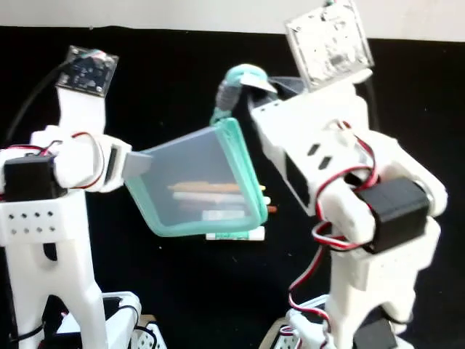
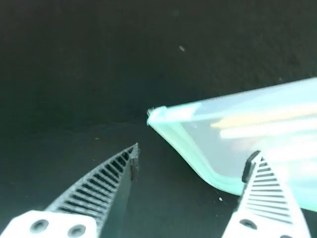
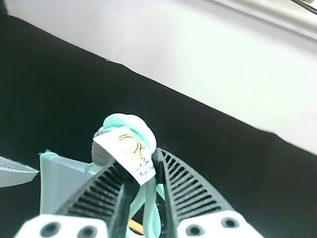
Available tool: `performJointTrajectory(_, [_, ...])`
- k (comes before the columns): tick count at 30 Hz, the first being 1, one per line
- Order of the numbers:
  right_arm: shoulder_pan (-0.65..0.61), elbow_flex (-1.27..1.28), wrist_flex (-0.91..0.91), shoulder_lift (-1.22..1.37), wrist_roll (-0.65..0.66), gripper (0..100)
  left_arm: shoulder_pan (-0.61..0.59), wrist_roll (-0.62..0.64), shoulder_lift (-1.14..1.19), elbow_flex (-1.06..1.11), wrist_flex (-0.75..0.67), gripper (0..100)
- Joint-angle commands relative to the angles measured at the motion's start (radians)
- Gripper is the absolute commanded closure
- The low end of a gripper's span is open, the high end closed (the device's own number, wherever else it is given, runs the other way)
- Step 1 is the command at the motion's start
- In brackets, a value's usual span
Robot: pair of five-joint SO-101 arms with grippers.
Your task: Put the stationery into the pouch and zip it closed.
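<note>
Left hand (image 2: pixel 195 152) is sitting wide open, fingers well apart. One fingertip (image 2: pixel 258 171) is overlapping the near edge of the see-through plastic pouch with teal trim (image 1: pixel 196 174), and I can't tell if it's actually touching. The pouch is hanging tilted in the air above the black table (image 1: pixel 182 65), with its teal zipper edge pointing toward the right arm. The pencils and pens (image 1: pixel 207 195) are lying on the table behind the pouch, tips showing past that edge. A white marker (image 1: pixel 236 235) is showing just under the bottom rim. Right hand (image 3: pixel 142 161) is pinching shut on the teal looped pull cord (image 3: pixel 126 126) with its paper tag (image 3: pixel 131 158), up at the pouch's top corner.
</note>
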Motion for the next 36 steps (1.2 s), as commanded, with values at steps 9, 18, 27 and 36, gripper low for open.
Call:
performJointTrajectory(9, [-0.168, -0.226, 0.002, 0.156, 0.023, 99.0, -0.231, 0.002, -0.008, -0.120, 0.028, 65])
performJointTrajectory(18, [-0.262, -0.226, -0.028, 0.209, 0.023, 99.0, -0.383, 0.043, -0.008, -0.209, 0.041, 65])
performJointTrajectory(27, [-0.325, -0.231, -0.071, 0.213, 0.023, 99.0, -0.397, 0.051, -0.008, -0.321, 0.087, 65])
performJointTrajectory(36, [-0.343, -0.337, -0.050, 0.216, 0.023, 99.0, -0.398, 0.051, -0.008, -0.398, 0.091, 65])
